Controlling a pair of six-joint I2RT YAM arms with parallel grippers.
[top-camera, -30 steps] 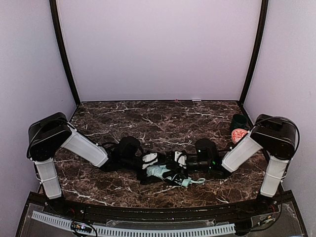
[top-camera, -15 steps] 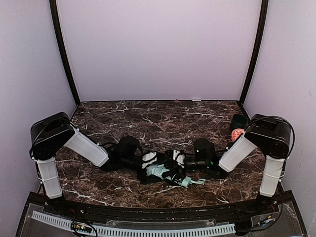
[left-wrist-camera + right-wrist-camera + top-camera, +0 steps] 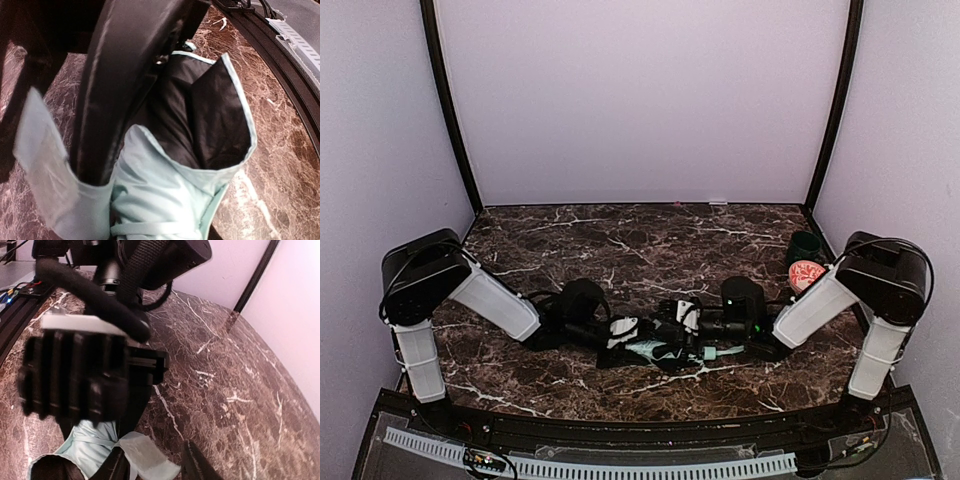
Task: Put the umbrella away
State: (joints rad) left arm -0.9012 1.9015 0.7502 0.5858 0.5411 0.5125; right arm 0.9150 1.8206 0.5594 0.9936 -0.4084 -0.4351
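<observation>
**Umbrella far from stowed**

Left claw sits buried in canopy folds, and I cannot tell its grip. Right claw stands narrowly parted over a mint flap. The umbrella lies rumpled on the near bench, seemingly unstrapped, so bundling remains.

No text, label, brand, number or sign can be read in any view, neither on the umbrella nor on the worktop.

The umbrella is pale mint outside, black underneath. The bench is dark brown marble veined white. At right, a dark green cup and an orange-and-white patterned bowl.
</observation>
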